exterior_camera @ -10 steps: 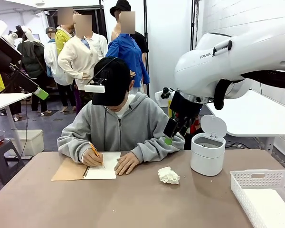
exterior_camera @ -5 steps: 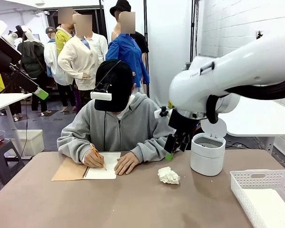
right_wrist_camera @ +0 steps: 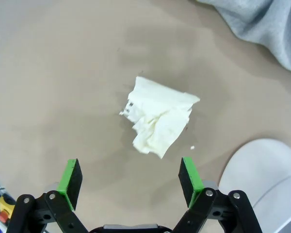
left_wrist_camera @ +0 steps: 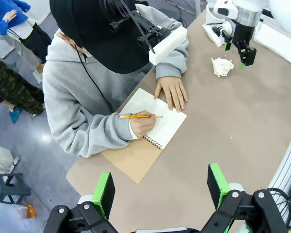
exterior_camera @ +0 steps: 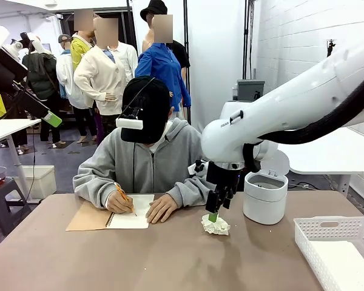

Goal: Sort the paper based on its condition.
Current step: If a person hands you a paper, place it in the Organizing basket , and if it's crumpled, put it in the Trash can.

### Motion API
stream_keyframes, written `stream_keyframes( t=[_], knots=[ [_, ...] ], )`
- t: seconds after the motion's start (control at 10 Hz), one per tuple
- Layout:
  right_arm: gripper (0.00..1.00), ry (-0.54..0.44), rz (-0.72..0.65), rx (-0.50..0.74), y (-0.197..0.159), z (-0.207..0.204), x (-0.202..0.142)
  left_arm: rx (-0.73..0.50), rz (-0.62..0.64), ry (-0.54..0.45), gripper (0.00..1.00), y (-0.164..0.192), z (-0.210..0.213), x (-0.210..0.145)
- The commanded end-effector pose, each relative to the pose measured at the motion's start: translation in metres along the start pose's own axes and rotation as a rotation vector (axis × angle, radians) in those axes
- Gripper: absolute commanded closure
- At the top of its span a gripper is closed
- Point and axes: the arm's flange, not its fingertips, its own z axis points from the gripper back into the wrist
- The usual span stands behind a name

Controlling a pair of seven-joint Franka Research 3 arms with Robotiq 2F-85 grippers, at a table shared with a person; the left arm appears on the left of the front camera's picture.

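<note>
The right arm's jaws have been lowered from beside the bin (exterior_camera: 264, 203) to just above the crumpled paper wad (exterior_camera: 216, 225), which lies on the tabletop (exterior_camera: 170, 260) near the bin. They are held spread and empty, so a grasp is judged to be next. The left arm's jaws are likewise held spread and empty, high over the tabletop, and one wad, one notebook (exterior_camera: 136, 221), one bin and one basket (exterior_camera: 306, 239) are counted.

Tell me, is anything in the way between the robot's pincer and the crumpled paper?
No, nothing visible is. The right pincer is open and hangs above the crumpled paper, with only bare table around it. The person's hand rests at the notebook, off to the side.
</note>
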Motion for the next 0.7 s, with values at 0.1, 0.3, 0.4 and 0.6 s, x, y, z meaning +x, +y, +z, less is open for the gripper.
stream_keyframes(
  t=[0.1,0.3,0.4,0.6],
  knots=[
    [0.00,0.052,0.085,-0.022,-0.020,-0.019,0.028,0.008,0.001,-0.010,0.00,0.001,0.000,0.000],
    [0.00,0.056,0.066,0.021,-0.028,-0.035,0.035,0.008,0.001,-0.010,0.00,0.001,0.000,0.000],
    [0.00,0.068,0.071,0.041,-0.025,-0.043,0.036,0.008,0.001,-0.010,0.00,0.001,0.000,0.000],
    [0.00,0.080,0.083,0.061,-0.016,-0.049,0.033,0.008,0.001,-0.010,0.00,0.001,0.000,0.000]
  ],
)
